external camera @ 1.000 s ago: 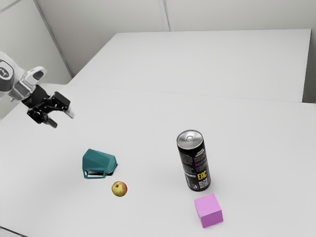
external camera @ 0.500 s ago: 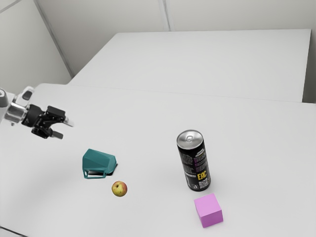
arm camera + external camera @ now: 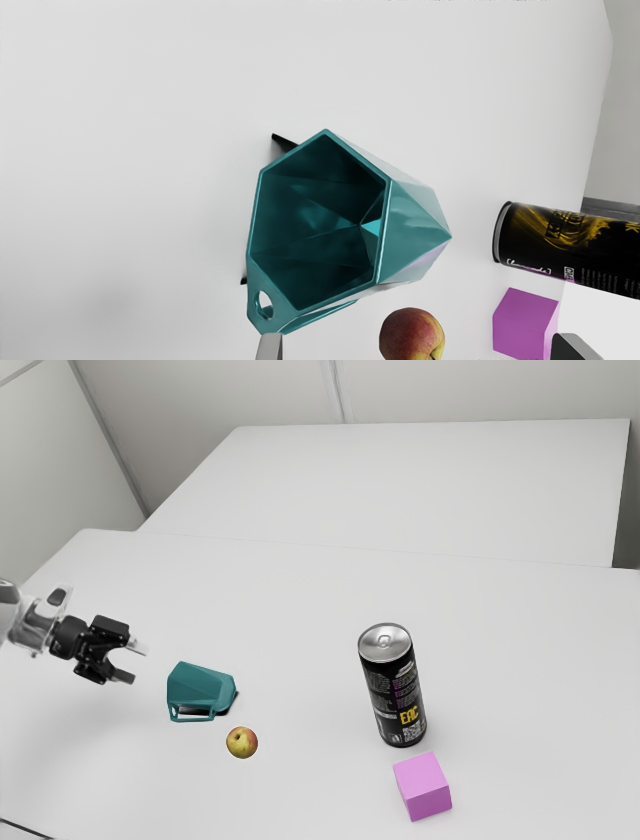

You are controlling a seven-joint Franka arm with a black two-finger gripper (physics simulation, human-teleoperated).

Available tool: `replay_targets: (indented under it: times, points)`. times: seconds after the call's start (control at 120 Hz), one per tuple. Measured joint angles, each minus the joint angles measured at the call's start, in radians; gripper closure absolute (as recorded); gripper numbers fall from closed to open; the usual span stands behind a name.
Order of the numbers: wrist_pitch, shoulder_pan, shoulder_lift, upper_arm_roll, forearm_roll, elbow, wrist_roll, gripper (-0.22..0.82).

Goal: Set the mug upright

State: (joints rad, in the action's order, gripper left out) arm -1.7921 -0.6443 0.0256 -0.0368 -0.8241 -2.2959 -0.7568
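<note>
My gripper [image 3: 130, 664] is at the exterior view's left, low over the table and just left of the teal mug [image 3: 202, 687]. The mug lies on its side, its handle toward the exterior view's bottom. In the wrist view the open mouth of the mug [image 3: 320, 220] faces my hand, and the handle reaches down near one fingertip. The gripper [image 3: 417, 347] is open, its two fingertips wide apart with no mug held between them.
A small apple [image 3: 242, 742] rests close to the mug on its handle side. Farther toward the exterior view's right stand a tall black can [image 3: 394, 685] and a pink cube [image 3: 423, 787] on the white table [image 3: 300, 600].
The gripper has come down in the exterior view, from the upper left to beside the mug, and its fingers now point more toward the exterior view's right. Mug, apple, can and cube are unmoved.
</note>
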Motion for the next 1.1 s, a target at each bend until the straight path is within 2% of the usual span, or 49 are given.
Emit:
replay_targets:
  times: [0.367,1.1]
  points:
    - [0.039,0.001,0.106,0.001,-0.098,0.02,-0.144,0.02]
    - [0.064,0.043,0.137,0.012,-0.135,0.012,-0.311,0.02]
